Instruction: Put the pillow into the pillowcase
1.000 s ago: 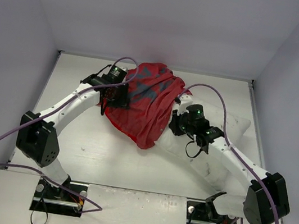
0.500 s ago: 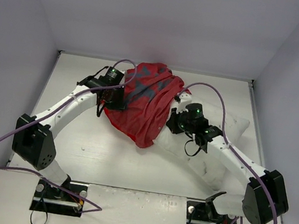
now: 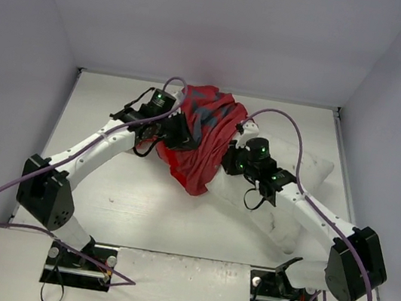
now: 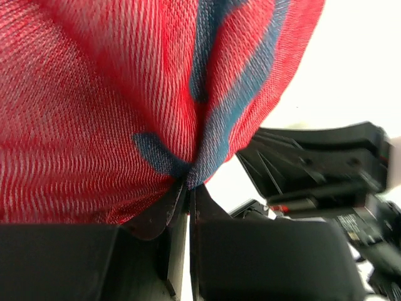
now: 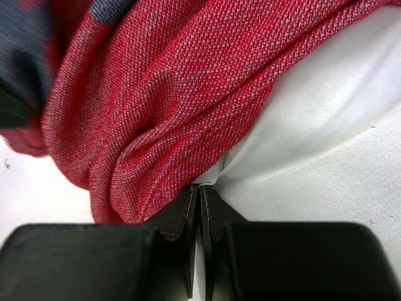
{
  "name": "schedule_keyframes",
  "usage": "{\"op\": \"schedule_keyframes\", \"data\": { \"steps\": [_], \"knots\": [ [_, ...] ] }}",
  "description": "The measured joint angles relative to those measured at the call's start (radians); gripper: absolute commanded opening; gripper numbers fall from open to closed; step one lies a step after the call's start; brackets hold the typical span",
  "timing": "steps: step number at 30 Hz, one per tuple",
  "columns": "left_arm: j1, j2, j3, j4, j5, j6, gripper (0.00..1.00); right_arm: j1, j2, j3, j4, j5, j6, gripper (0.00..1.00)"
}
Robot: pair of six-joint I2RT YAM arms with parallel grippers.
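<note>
Red pillowcase [image 3: 201, 139] bunched over the left end of the white pillow [image 3: 300, 170], mid-table [image 3: 124, 199]; left gripper [image 4: 188, 187] pinched tight on a red-and-blue fold; right gripper [image 5: 200, 188] closed on the hem against the pillow; purple cables [image 3: 290, 126] arching over both arms

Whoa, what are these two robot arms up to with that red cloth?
They are dressing a pillow. The left gripper and the right gripper are each pinched shut on the red pillowcase, one at either side. The pillowcase is bunched over one end of the white pillow, which lies on the table; much of the pillow is uncovered.
</note>
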Motion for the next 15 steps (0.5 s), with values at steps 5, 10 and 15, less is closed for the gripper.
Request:
{"op": "schedule_keyframes", "data": {
  "steps": [5, 10, 15],
  "knots": [
    [-0.061, 0.045, 0.024, -0.057, -0.108, 0.036, 0.0, 0.031, 0.014, 0.0, 0.028, 0.028, 0.028, 0.0],
    [-0.151, 0.046, 0.214, -0.135, -0.19, 0.139, 0.0, 0.042, 0.03, 0.003, 0.052, 0.068, 0.042, 0.0],
    [-0.22, -0.007, 0.163, -0.106, -0.235, 0.167, 0.0, 0.043, 0.077, 0.043, 0.059, 0.085, 0.041, 0.0]
  ]
}}
